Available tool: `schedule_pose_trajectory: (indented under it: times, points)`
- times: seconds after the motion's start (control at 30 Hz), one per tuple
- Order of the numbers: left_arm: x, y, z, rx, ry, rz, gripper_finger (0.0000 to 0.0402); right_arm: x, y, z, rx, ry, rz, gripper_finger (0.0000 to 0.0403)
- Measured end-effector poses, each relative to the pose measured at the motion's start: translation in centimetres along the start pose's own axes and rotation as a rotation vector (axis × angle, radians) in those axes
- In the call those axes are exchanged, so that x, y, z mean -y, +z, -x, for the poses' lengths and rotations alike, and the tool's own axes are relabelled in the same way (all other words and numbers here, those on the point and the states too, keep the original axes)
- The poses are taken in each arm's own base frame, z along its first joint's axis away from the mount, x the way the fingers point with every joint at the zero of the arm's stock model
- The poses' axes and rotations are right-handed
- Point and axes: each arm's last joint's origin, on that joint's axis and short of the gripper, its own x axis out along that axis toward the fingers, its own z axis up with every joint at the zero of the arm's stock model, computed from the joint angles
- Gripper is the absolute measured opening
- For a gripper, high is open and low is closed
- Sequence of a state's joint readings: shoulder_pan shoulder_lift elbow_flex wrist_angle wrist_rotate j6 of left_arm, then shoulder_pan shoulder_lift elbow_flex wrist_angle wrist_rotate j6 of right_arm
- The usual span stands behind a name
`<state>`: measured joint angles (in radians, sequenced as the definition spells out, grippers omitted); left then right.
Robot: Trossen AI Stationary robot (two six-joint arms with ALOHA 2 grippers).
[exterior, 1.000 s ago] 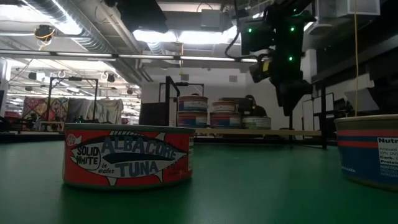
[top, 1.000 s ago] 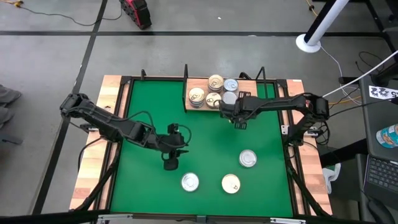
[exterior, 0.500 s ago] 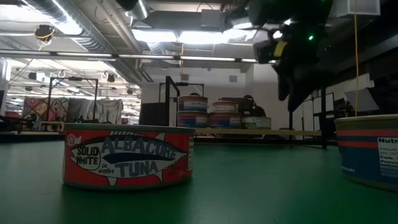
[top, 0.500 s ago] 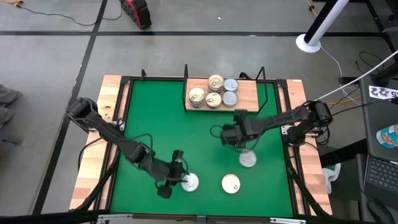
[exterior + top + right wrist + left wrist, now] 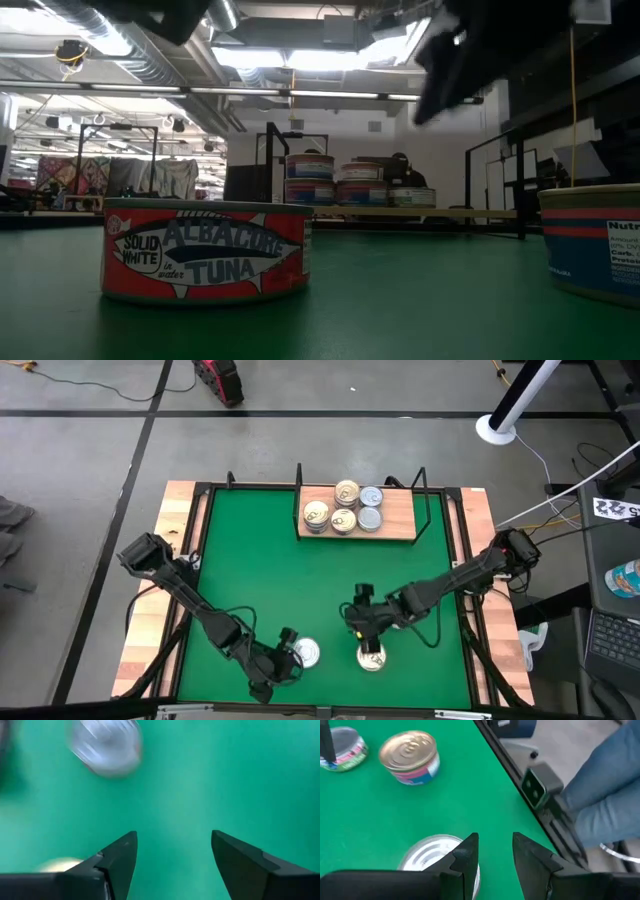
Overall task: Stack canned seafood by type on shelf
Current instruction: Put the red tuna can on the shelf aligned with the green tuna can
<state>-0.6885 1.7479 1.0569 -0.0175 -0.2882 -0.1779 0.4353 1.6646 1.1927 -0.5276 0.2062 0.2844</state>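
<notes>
The shelf [image 5: 400, 520] stands at the table's far edge and carries several tins [image 5: 345, 508], gold-topped ones on its left and silver-topped ones beside them. On the green table near its front edge lie a silver-topped tin [image 5: 309, 652] [image 5: 432, 857] and a gold-topped tin [image 5: 372, 658] [image 5: 410, 756]. A third tin [image 5: 342, 747] shows only in the left wrist view. My left gripper [image 5: 288, 663] [image 5: 492, 850] stands open just left of the silver-topped tin, with bare table between its fingers. My right gripper [image 5: 368, 638] [image 5: 172, 845] hangs open over the gold-topped tin.
A black frame rail [image 5: 535, 790] and wooden planks [image 5: 150, 620] edge the green table. A person's blue-clad leg [image 5: 605, 805] stands just beyond the near edge. Thin black wire posts [image 5: 428, 510] rise at the shelf's ends. Open green table [image 5: 280, 570] lies between shelf and loose tins.
My left gripper has swung toward the table's near edge and sunk, ending beside the silver-topped tin. My right gripper has left the shelf and swept toward the near edge, now over the gold-topped tin. The tins have stayed where they were.
</notes>
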Motion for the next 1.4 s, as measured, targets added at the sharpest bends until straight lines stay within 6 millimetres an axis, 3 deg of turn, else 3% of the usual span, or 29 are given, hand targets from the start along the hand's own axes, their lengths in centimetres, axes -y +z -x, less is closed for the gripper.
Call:
schedule_pose_trajectory:
  times: [0.17,0.37,0.83,1.4]
  points:
    - [0.5,-1.0,-1.1,-0.043,-0.001,-0.115,0.0115,-2.2,1.1,0.5,0.163,0.079,0.01,0.0253]
    - [0.5,-2.7,-2.6,-0.129,0.027,-0.206,0.0115,-3.3,1.2,0.9,0.212,0.113,0.025,0.0253]
    - [-0.1,-4.1,-2.7,-0.254,0.127,-0.264,0.0115,-3.2,1.2,0.8,0.209,0.093,0.025,0.0253]
    - [-0.4,-4.3,-2.6,-0.278,0.198,-0.384,0.0115,-3.2,1.1,0.8,0.207,0.091,0.026,0.0253]
